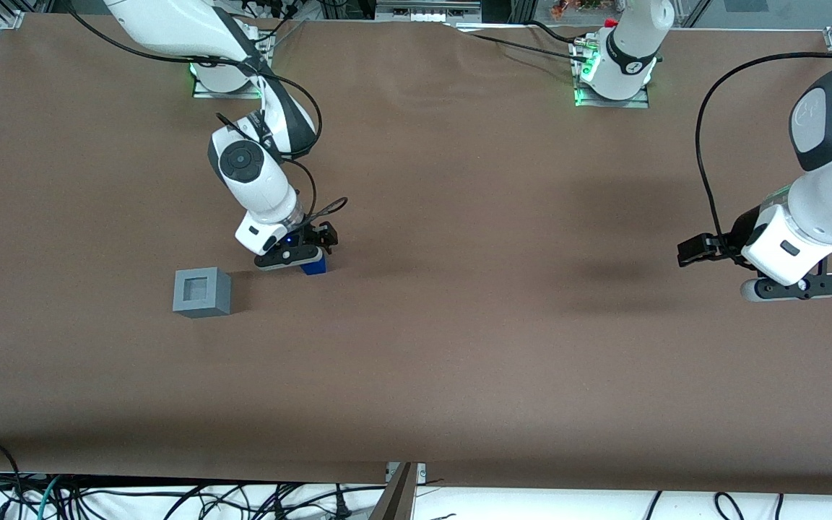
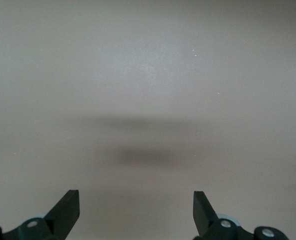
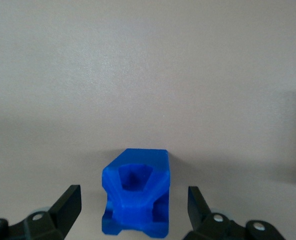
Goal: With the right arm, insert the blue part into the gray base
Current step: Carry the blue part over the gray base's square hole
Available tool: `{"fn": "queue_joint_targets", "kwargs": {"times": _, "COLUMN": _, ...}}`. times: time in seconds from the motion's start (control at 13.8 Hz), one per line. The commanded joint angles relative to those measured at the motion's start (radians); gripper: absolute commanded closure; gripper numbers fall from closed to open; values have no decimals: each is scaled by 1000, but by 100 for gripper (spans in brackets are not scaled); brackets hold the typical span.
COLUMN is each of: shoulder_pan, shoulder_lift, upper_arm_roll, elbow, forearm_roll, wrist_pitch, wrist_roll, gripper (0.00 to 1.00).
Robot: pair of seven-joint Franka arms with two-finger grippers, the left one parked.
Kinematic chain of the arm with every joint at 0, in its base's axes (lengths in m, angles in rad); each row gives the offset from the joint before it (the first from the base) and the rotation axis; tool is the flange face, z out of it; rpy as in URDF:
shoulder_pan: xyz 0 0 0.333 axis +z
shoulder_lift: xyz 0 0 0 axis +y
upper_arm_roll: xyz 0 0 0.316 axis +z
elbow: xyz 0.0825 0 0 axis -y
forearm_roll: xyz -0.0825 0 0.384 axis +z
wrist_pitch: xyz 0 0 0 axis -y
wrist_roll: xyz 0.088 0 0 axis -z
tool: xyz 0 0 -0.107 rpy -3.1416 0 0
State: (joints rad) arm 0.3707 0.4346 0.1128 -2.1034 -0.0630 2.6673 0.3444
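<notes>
The gripper (image 3: 130, 200) is wide open around the blue part (image 3: 136, 200), not touching it yet. It is the grab step. Next it must close, lift, and carry the part to the gray base (image 1: 202, 292) nearby, toward the working arm's end of the brown table (image 1: 503, 347).

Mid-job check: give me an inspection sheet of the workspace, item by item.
Surface: brown table, flat.
Job's things: blue part on the table, not inserted; gray base apart from it, recess empty.
Clutter: nothing seen.
Grippers: right gripper low over the blue part, fingers open either side, not touching.
Cables: black cables looped at the right arm.
Surroundings: loose wires below the table's near edge.
</notes>
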Motion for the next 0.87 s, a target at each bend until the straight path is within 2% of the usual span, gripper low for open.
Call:
{"fn": "queue_joint_targets", "kwargs": {"times": 0.0, "shoulder_pan": -7, "shoulder_lift": 21, "upper_arm_roll": 2, "elbow": 23, "forearm_roll": -20, "wrist_pitch": 6, "wrist_roll": -1, "gripper": 20}}
{"fn": "queue_joint_targets", "kwargs": {"times": 0.22, "shoulder_pan": -12, "shoulder_lift": 15, "upper_arm_roll": -7, "elbow": 34, "forearm_roll": -20, "wrist_pitch": -9, "wrist_roll": -4, "gripper": 40}}
{"fn": "queue_joint_targets", "kwargs": {"times": 0.29, "shoulder_pan": -18, "shoulder_lift": 12, "upper_arm_roll": -11, "elbow": 48, "forearm_roll": -20, "wrist_pitch": -35, "wrist_roll": -5, "gripper": 52}}
{"fn": "queue_joint_targets", "kwargs": {"times": 0.36, "shoulder_pan": -19, "shoulder_lift": 7, "upper_arm_roll": -13, "elbow": 62, "forearm_roll": -20, "wrist_pitch": -65, "wrist_roll": -8, "gripper": 71}}
{"fn": "queue_joint_targets", "kwargs": {"times": 0.58, "shoulder_pan": -21, "shoulder_lift": -22, "upper_arm_roll": -48, "elbow": 114, "forearm_roll": -18, "wrist_pitch": -171, "wrist_roll": -15, "gripper": 81}}
{"fn": "queue_joint_targets", "kwargs": {"times": 0.8, "shoulder_pan": -27, "shoulder_lift": -56, "upper_arm_roll": -132, "elbow": 218, "forearm_roll": -3, "wrist_pitch": -381, "wrist_roll": -141, "gripper": 82}}
